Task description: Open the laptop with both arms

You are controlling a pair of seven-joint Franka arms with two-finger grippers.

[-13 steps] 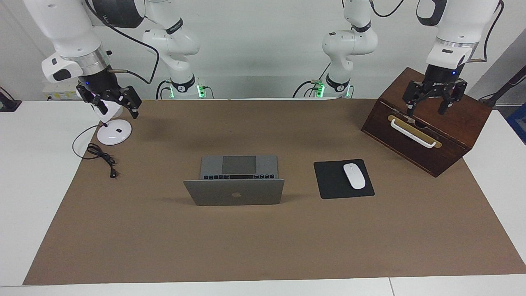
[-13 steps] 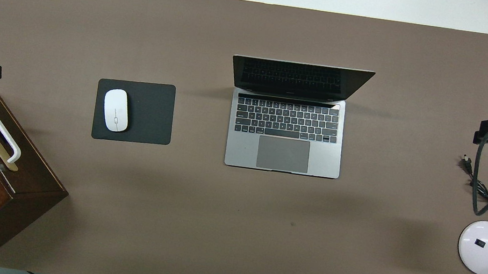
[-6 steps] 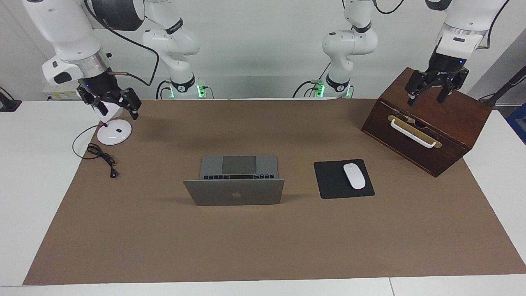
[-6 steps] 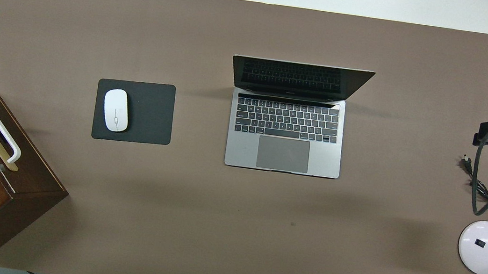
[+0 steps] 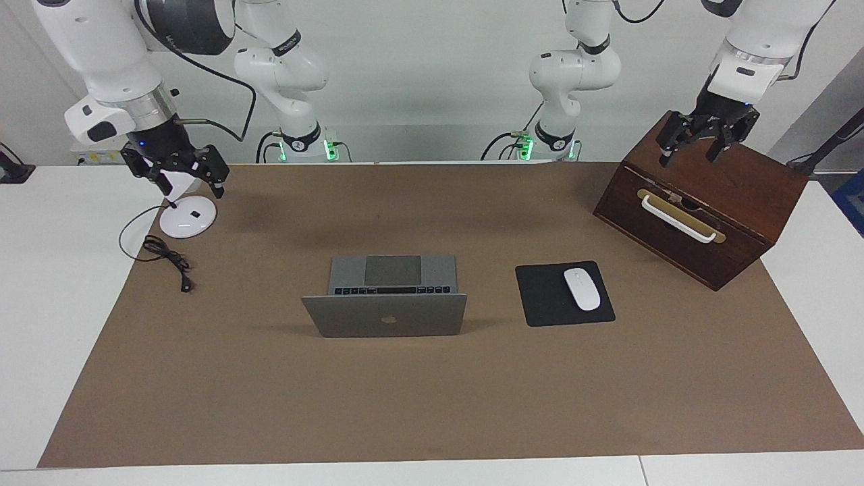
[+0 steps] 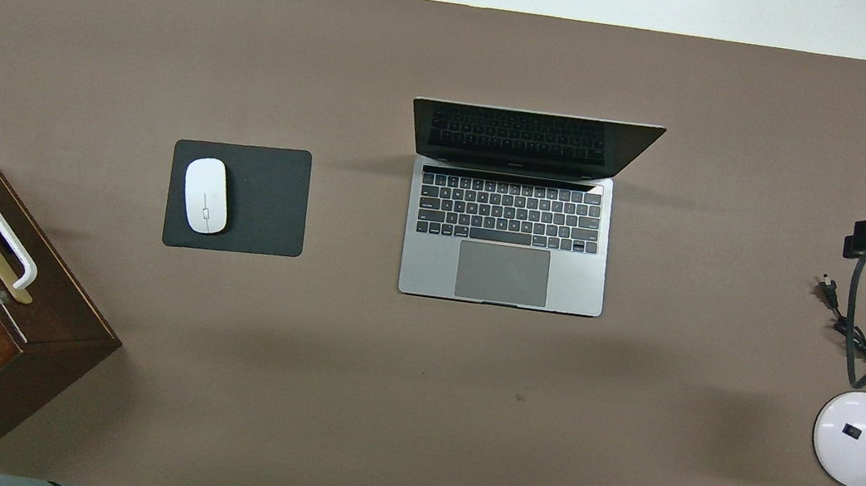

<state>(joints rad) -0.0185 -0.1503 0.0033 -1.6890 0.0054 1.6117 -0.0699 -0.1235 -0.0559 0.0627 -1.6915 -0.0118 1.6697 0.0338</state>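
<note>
Barely moved over the last second: the left gripper (image 5: 690,152), still in a hover over the box's top, fingers spread wide and holding nothing. Shifted only slightly: the right gripper (image 5: 181,177), drawn toward its own end of the table, hanging over the lamp (image 5: 187,217), fingers apparently apart too and likewise empty. Unmoved throughout: the laptop (image 5: 385,317), sitting mid-mat (image 5: 405,405) beside the mouse pad (image 5: 540,300), toward the right arm's end from it, well apart from both grippers. Already open, with lid raised near upright, logo side turned away from the robots, keyboard and trackpad bare in the overhead view. Judged from this: opening done, nothing left to lift or steady, both arms pulling back to the table's two ends rather than reaching in. No contact anywhere between arm and laptop. Small risks only on the way out: brushing the box top on one end, snagging the lamp's head or cord on the other.
</note>
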